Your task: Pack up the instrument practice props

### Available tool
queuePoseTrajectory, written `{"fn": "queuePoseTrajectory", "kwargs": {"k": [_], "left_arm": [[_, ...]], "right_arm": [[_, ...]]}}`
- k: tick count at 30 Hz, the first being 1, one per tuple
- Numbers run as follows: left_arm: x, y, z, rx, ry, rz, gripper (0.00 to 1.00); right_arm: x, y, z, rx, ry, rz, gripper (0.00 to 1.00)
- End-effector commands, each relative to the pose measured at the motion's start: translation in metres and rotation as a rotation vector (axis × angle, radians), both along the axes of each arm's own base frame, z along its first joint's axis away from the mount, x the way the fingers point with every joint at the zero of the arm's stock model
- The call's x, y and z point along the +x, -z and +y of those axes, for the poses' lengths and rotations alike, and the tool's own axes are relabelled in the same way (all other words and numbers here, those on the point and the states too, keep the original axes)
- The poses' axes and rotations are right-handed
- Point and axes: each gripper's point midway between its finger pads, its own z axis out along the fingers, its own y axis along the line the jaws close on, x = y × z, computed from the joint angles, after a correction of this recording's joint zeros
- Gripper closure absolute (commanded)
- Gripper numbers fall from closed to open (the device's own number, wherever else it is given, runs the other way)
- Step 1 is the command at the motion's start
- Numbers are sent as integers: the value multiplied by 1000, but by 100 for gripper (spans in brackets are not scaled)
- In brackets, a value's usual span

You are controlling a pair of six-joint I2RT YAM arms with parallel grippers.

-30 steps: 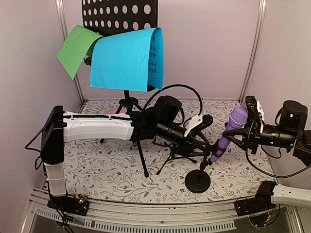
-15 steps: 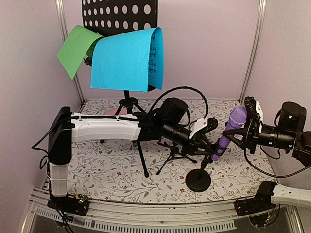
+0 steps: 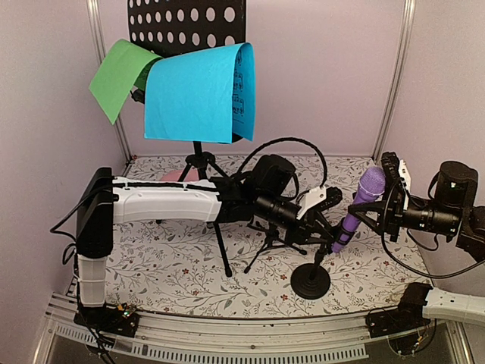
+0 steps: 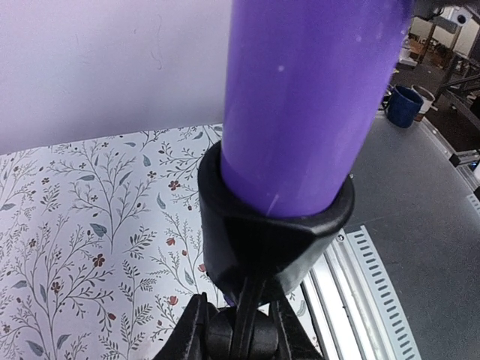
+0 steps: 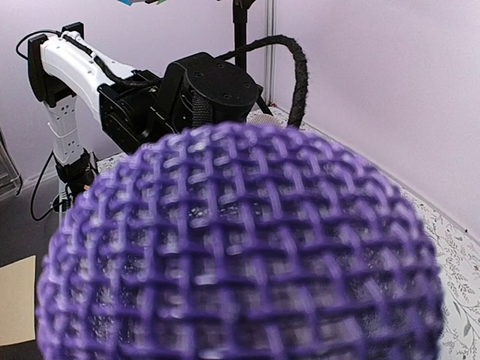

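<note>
The purple microphone with a mesh head (image 3: 356, 206) stands tilted in the clip of a small black mic stand with a round base (image 3: 311, 283). The stand is on the right part of the flowered table surface (image 3: 174, 265), not far from its front edge.

The left gripper (image 4: 238, 334) is pressed together on the thin joint of the stand, directly under the black clip (image 4: 270, 240) that holds the foot of the microphone. So the microphone rises just above these fingers, touching the clip but not the fingers themselves.

The right gripper (image 3: 377, 208) comes from the right edge. In the top view it seems to pinch the microphone just below the head. The right wrist view shows the mesh head, very near, and no fingers.

I judge the microphone to be light and stiff, with a smooth, rather slippery plastic body. The mesh head could dent, so the better place to hold is the body under the head. The stand looks light too and may tip, so holding its stem while the microphone is pulled out of the clip seems sensible.
</note>
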Motion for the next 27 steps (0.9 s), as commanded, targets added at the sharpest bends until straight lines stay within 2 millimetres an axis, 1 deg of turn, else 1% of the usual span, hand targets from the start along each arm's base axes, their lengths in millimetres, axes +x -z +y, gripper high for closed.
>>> {"fn": "queuePoseTrajectory", "kwargs": {"k": [1,3,7,13,16,17,19,22,23,26,27], "left_arm": [[7,-2,-2,11,-89,-46,100],[11,-1,-3,16,-113,-64,100],[20,4,-5,32,-174,-86,100],[28,12,-6,52,-228,-102,100],[30,15,-4,55,-243,-98,100],[31,15,-4,55,-251,-97,100],[33,15,-1,48,-273,-90,100],[36,15,6,34,-297,-57,100],[35,20,9,36,-301,-45,100],[36,28,13,51,-312,-46,100],[36,32,13,67,-312,-47,100]], "right_arm": [[25,-4,-28,-9,227,18,98],[30,0,-36,-8,295,64,100],[36,2,-43,35,375,135,100],[42,-9,-49,129,453,193,100],[36,-19,-45,158,411,192,100],[36,-22,-47,159,413,183,100],[35,-29,-56,161,443,168,100],[28,-38,-61,141,421,137,100],[25,-39,-64,121,418,117,100],[29,-41,-86,84,515,80,100],[28,-45,-90,96,526,68,100]]}}
